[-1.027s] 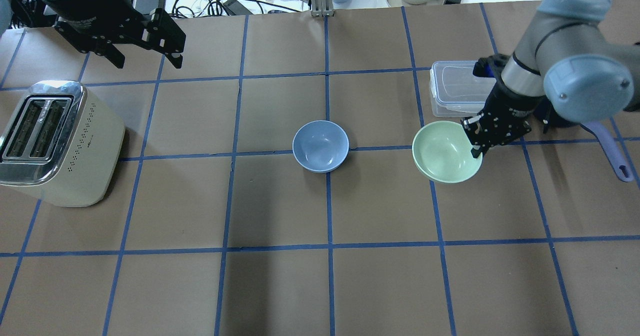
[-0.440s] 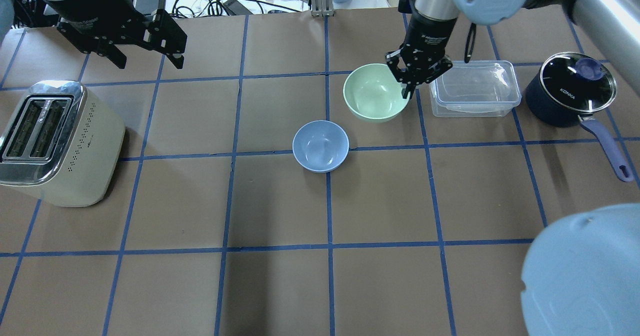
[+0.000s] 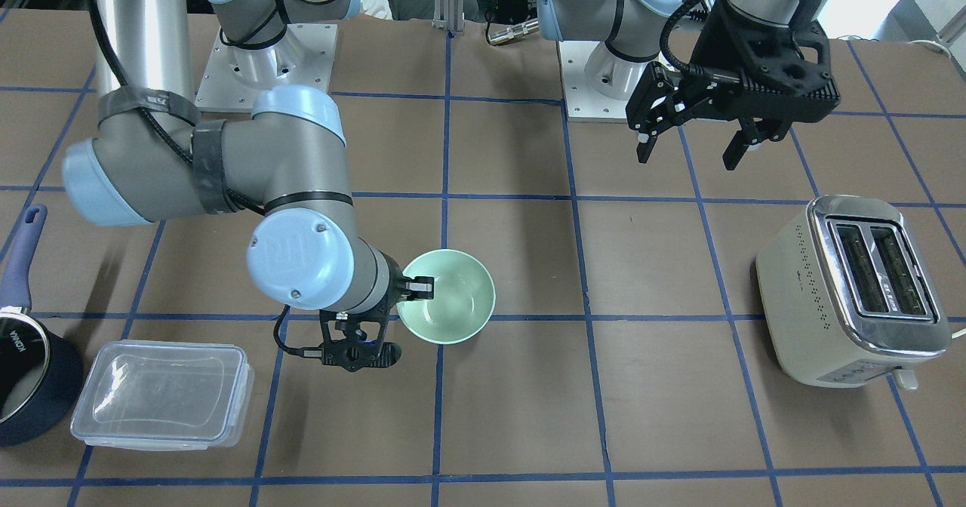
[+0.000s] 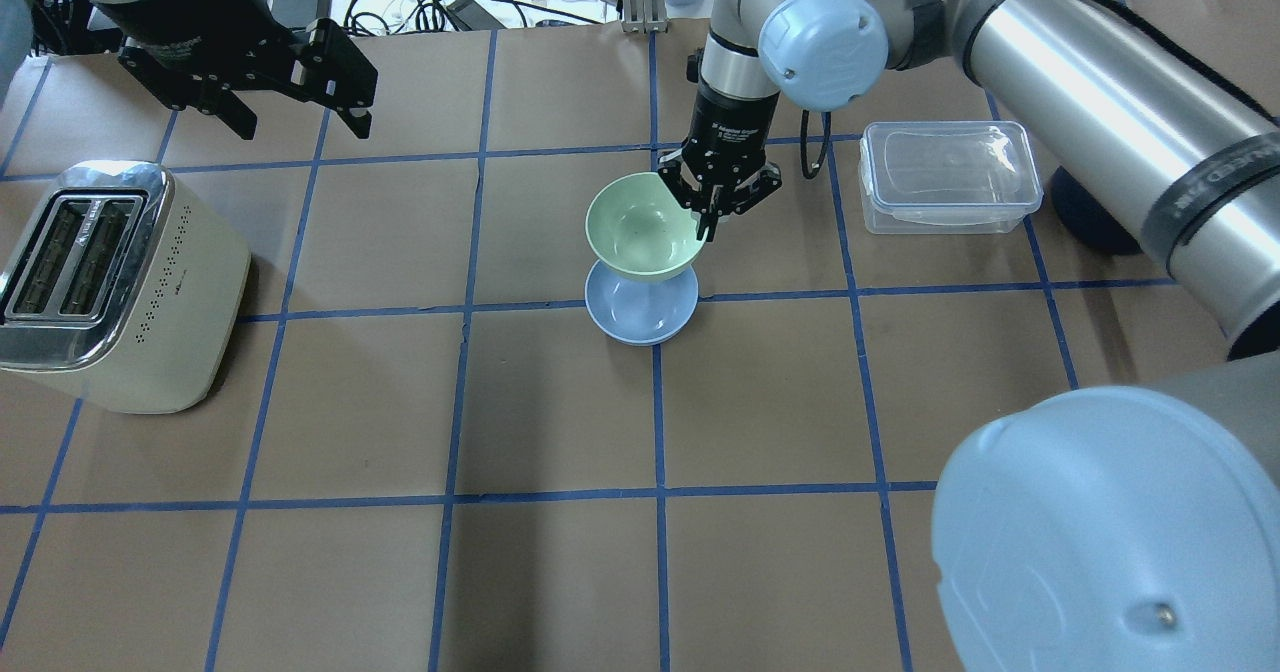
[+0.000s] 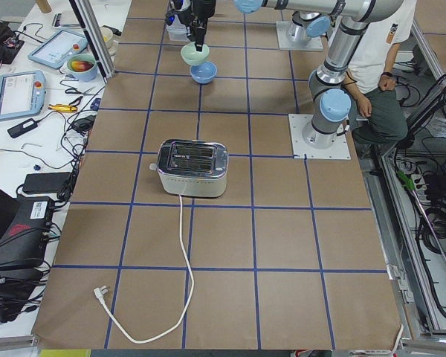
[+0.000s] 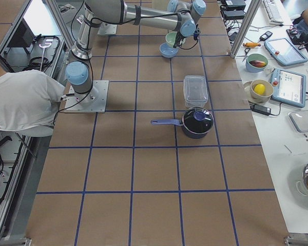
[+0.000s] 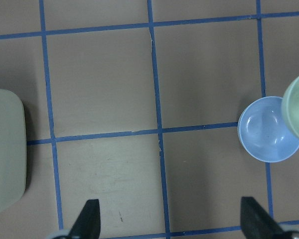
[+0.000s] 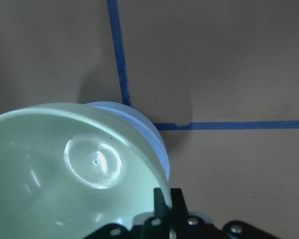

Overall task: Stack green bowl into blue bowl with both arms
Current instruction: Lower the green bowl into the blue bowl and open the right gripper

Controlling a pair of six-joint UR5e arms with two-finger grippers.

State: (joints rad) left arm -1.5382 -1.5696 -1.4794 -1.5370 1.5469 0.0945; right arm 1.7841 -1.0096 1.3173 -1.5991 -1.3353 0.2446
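Note:
My right gripper (image 4: 705, 214) is shut on the rim of the green bowl (image 4: 640, 227) and holds it upright just above the blue bowl (image 4: 645, 317), which stands on the table. In the overhead view the green bowl covers the blue bowl's far half. The right wrist view shows the green bowl (image 8: 65, 174) over the blue rim (image 8: 149, 134). In the front view the green bowl (image 3: 449, 303) hides the blue bowl. My left gripper (image 4: 300, 127) is open and empty, high above the table's far left. Its wrist view shows both bowls (image 7: 266, 129) at the right edge.
A cream toaster (image 4: 110, 282) stands at the left. A clear lidded container (image 4: 950, 174) sits right of the bowls, and a dark pot with a blue handle (image 3: 23, 371) beyond it. My right arm's elbow (image 4: 1110, 532) fills the overhead view's lower right.
My right gripper has carried the green bowl from the right side leftwards, round the far side, to above the blue bowl. The left arm has not moved.

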